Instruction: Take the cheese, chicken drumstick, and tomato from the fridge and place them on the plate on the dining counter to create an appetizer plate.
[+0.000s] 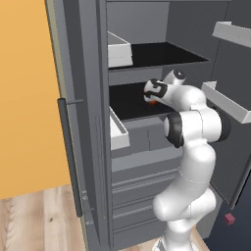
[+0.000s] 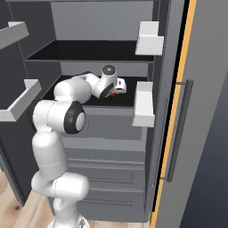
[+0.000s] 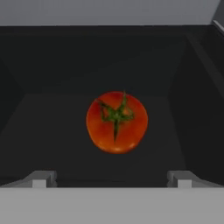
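Tomato (image 3: 117,122) sits alone on the black middle shelf (image 3: 52,144) of the open fridge (image 1: 93,147), stem towards my camera, centred ahead of my end effector (image 3: 111,179). My fingers (image 3: 41,178) stand wide apart, one to each side and short of it, holding nothing. I judge this a lined-up approach. Room: bare shelf all round the fruit; the shelf above caps any lift, and white door bins (image 2: 143,103) flank my exit.
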Available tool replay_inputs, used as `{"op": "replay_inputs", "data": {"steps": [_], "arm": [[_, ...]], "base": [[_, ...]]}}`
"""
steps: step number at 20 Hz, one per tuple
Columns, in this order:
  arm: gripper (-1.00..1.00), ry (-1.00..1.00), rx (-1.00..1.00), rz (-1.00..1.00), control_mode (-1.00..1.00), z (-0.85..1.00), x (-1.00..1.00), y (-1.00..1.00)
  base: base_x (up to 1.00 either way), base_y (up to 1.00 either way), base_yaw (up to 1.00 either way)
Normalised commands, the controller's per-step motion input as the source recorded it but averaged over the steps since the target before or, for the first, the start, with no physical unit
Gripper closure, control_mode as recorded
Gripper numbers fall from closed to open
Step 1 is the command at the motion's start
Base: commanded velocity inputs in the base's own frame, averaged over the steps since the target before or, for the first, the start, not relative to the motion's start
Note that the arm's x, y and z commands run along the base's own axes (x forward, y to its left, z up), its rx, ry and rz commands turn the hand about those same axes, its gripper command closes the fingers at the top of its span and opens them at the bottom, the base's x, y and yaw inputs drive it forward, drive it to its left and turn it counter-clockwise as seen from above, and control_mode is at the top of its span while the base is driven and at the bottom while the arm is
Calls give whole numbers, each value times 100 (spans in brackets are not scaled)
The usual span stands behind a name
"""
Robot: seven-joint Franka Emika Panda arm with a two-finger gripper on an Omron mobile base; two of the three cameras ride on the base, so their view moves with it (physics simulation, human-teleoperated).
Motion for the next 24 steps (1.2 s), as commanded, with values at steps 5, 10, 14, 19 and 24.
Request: {"op": "replay_inputs", "data": {"steps": [5,10,14,19,24], "arm": [[-100,0,0,0,-100,-15,38,0],[-100,0,0,0,-100,-13,39,0],[-100,0,0,0,-100,-14,37,0],[-100,0,0,0,-100,-18,14,0],[-100,0,0,0,-100,-24,2,0]], "base": [[0,0,0],[0,0,0],[0,0,0],[0,0,0],[0,0,0]]}}
